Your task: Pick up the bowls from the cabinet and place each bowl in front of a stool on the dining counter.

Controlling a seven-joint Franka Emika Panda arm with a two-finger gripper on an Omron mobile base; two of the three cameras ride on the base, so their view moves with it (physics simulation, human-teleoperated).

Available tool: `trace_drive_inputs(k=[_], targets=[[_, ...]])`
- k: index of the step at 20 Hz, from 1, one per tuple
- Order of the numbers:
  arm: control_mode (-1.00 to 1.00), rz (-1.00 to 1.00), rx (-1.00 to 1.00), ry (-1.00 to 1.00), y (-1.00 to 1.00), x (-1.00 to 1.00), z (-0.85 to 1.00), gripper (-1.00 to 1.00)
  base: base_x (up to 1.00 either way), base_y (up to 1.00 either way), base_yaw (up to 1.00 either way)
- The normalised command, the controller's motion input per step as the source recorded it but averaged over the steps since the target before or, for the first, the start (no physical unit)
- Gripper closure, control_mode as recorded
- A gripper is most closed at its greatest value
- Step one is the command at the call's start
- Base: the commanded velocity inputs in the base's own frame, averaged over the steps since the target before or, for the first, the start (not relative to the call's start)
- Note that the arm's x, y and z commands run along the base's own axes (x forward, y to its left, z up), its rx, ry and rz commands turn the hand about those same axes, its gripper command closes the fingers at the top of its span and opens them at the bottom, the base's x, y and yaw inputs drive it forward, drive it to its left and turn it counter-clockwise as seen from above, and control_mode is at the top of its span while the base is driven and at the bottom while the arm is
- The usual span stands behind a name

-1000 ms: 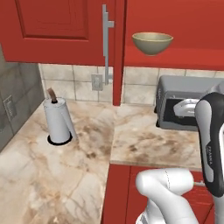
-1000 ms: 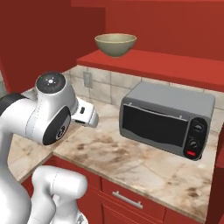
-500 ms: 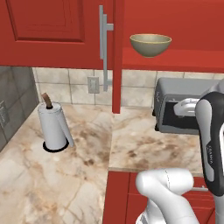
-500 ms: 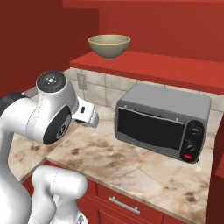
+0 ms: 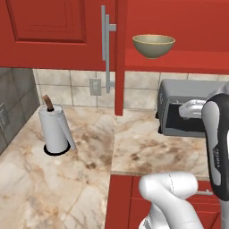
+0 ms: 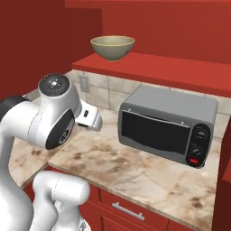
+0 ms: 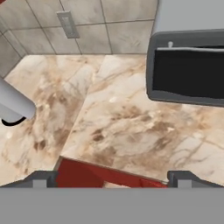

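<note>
One olive-tan bowl [image 5: 153, 45] sits on the red cabinet [image 6: 149, 67] shelf, above the grey oven [image 6: 164, 124]. Below it the arm is folded low, its gripper [image 7: 111, 178] spread wide and empty over the counter edge. Left base view adds a paper towel roll [image 5: 55, 130].

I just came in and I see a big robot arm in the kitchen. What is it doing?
The robot is not holding anything. Its gripper is open and hangs over the marble counter, near the grey toaster oven. An olive bowl sits on the red shelf of the cabinet above, waiting to be picked up. The cabinet door is open. A paper towel roll stands on the counter to the left.
</note>
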Motion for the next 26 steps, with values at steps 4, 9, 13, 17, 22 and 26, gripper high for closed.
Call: trace_drive_inputs(k=[4, 9, 13, 17, 22, 26], targets=[[-1.00, -0.03, 0.04, -0.04, 0.00, 0.00, 0.59, -1.00, 0.00, 0.00, 0.00], [-1.00, -0.12, 0.01, -0.02, 0.00, 0.10, 0.67, -1.00, 0.00, 0.00, 0.00], [-1.00, -0.20, 0.03, -0.08, 0.00, 0.25, 0.40, -1.00, 0.00, 0.00, 0.00], [-1.00, -0.11, 0.10, -0.14, 0.00, 0.28, 0.10, -1.00, 0.00, 0.00, 0.00], [-1.00, 0.00, 0.14, -0.18, -0.04, 0.19, 0.18, -1.00, 0.00, 0.00, 0.00], [-1.00, 0.02, 0.14, -0.14, 0.00, 0.29, 0.33, -1.00, 0.00, 0.00, 0.00]])
